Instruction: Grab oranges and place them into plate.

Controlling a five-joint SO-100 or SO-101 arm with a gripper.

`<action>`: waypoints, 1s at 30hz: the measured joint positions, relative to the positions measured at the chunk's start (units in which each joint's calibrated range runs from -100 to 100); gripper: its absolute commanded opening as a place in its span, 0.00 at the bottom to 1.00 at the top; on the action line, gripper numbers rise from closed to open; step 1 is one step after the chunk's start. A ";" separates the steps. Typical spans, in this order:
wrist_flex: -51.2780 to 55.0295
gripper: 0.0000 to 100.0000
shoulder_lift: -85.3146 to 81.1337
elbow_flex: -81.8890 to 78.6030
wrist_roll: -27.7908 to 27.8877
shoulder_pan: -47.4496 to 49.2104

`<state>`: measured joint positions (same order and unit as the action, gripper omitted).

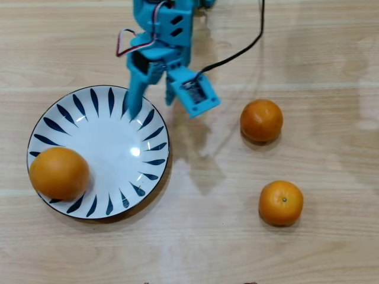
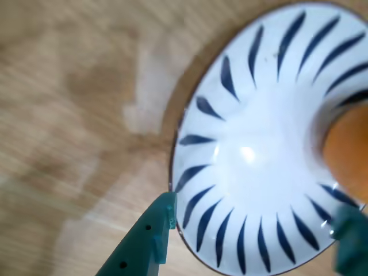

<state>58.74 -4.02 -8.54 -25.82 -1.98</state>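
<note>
The white plate [image 1: 112, 148] with dark blue rim strokes sits at the left of the overhead view. One larger orange [image 1: 59, 173] lies in it against its left rim. Two smaller oranges lie on the wooden table at the right, one further up [image 1: 261, 120] and one lower [image 1: 280, 203]. My blue gripper [image 1: 163, 110] is open and empty above the plate's upper right rim. In the wrist view the plate [image 2: 253, 115] fills the right half, the orange [image 2: 348, 156] shows at the right edge, and the gripper [image 2: 256, 214] straddles the plate's near rim.
A black cable [image 1: 249, 41] runs from the arm across the table's upper middle. The bare wooden table [image 1: 207, 236] lies between the plate and the two loose oranges.
</note>
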 measured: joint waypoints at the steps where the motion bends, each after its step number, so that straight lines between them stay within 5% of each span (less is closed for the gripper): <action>1: 0.00 0.02 -0.59 0.00 0.31 1.69; 8: 2.24 0.02 -2.79 0.00 0.26 16.46; 18: 6.20 0.04 -2.88 -0.62 -7.67 27.78; 21: 6.20 0.15 -2.88 -0.62 -9.13 28.70; 26: 6.20 0.48 -2.88 -0.62 -14.24 31.32; 30: 6.20 0.50 -0.34 -0.62 -18.88 32.50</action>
<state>64.94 -4.36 -9.16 -44.71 30.52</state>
